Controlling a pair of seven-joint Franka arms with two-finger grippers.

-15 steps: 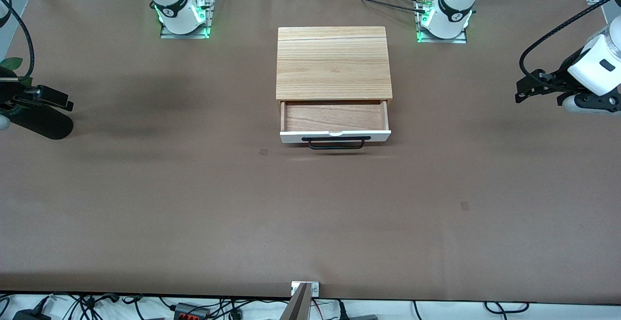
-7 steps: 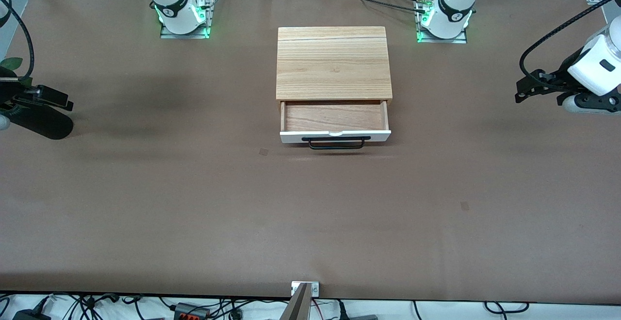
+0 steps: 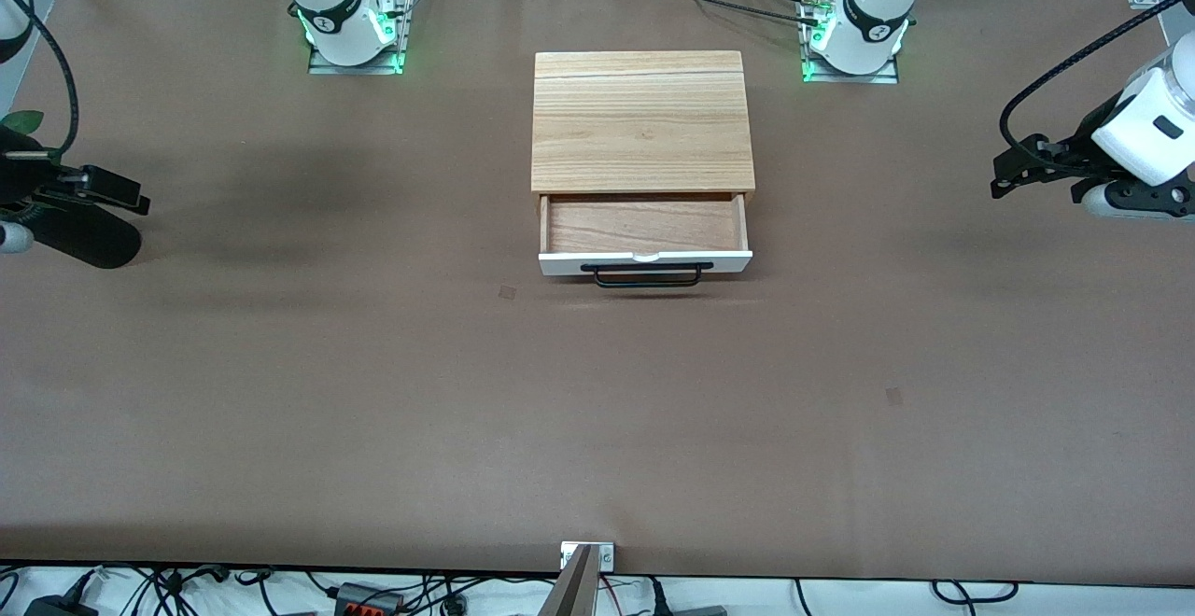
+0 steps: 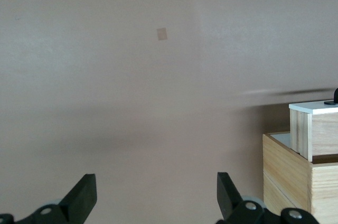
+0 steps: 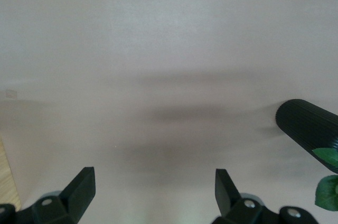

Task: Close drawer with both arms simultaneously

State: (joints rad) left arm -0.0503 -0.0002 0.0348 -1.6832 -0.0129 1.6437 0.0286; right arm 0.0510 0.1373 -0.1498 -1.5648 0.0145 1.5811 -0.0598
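My left gripper [image 4: 153, 203] hangs with its fingers spread wide and nothing between them, over bare table [image 3: 280, 392] at my left arm's end. My right gripper [image 5: 153, 200] is just as wide open and just as empty, over the table at my right arm's end, with a dark ribbed cylinder [image 5: 306, 131] and a green leaf [image 5: 327, 192] close by it.

Out from both claws, well apart from each and midway between them, sits the cabinet [image 3: 642, 121] with the drawer [image 3: 644, 235] pulled partly out toward the front camera.

I judge the drawer light and stiff: a shallow wooden tray that should slide easily, while the small cabinet may skid if pushed unevenly. I would not grip at all but press flat on the white front panel [image 3: 644, 264], one claw toward each end, on either side of the black handle [image 3: 647, 275].

The drawer's long axis runs from one arm's end of the table to the other; its front faces the front camera, so the closing push goes toward my bases.
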